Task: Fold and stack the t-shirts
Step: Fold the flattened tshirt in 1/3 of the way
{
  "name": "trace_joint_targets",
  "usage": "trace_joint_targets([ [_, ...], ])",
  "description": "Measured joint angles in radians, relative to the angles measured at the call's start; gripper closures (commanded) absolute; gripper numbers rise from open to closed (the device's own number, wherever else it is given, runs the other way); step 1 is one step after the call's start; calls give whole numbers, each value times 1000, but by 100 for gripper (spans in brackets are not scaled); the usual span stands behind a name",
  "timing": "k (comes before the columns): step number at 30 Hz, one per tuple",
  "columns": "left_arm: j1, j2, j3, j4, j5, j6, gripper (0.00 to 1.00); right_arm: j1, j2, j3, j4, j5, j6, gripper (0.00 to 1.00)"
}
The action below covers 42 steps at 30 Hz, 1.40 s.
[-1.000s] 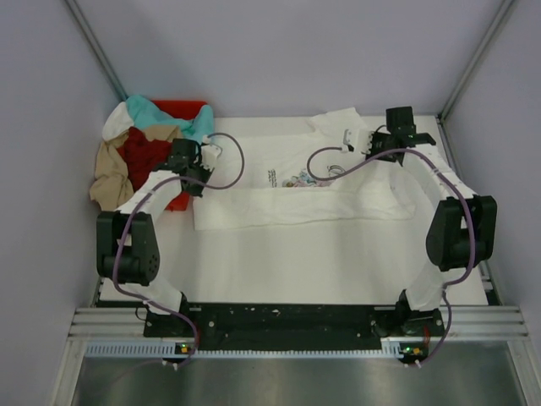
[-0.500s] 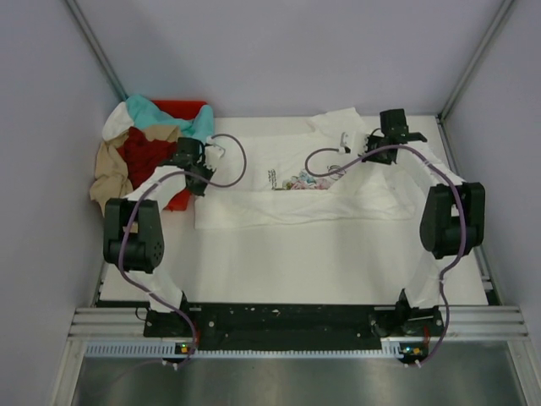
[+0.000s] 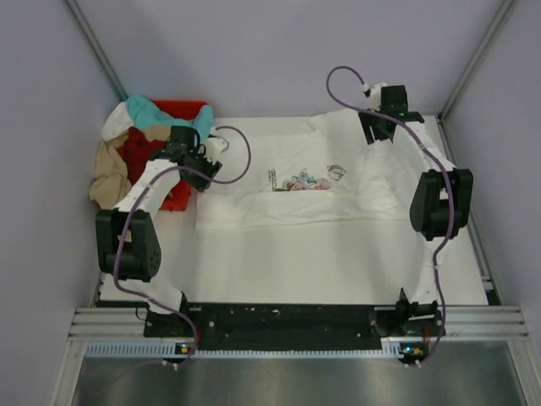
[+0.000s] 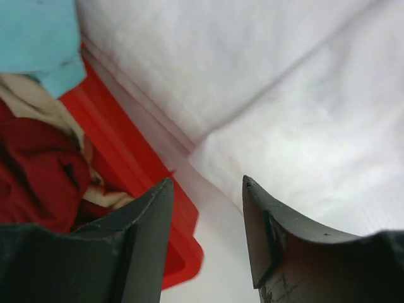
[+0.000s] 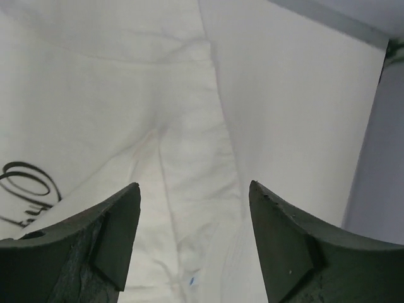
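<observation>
A white t-shirt (image 3: 338, 190) lies spread across the table with its lower part folded up over the body. Its flower print (image 3: 306, 181) and dark script (image 5: 25, 180) face up. My left gripper (image 3: 201, 173) hovers open at the shirt's left edge, beside the red bin; between its tips (image 4: 207, 183) there is only bare table and white cloth (image 4: 303, 145). My right gripper (image 3: 374, 135) hangs open above the shirt's right shoulder, with nothing between its tips (image 5: 194, 186). More t-shirts fill the bin: teal (image 3: 148, 110), dark red (image 3: 144, 152) and tan (image 3: 108, 173).
The red bin (image 3: 182, 108) stands at the back left corner, its front corner (image 4: 180, 252) close to my left fingers. Grey walls and metal posts close in the table at the back and sides. The right wall (image 5: 379, 158) is near my right gripper.
Both grippers have gone from shut to open and let go of the white shirt's upper edge. The right arm has lifted towards the back, and the shirt lies flatter with its print showing.
</observation>
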Motion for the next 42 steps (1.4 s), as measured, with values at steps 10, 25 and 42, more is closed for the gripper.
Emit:
trace_joint_targets([
  [10, -32, -140, -238, -162, 158, 268, 39, -246, -428, -565, -121, -43, 723, 35],
  [25, -32, -101, -398, -4, 101, 348, 98, -294, -386, -813, -72, -4, 995, 84],
  [42, -34, -245, -499, -32, 103, 342, 100, -451, -722, -1134, -56, -55, 1061, 100],
])
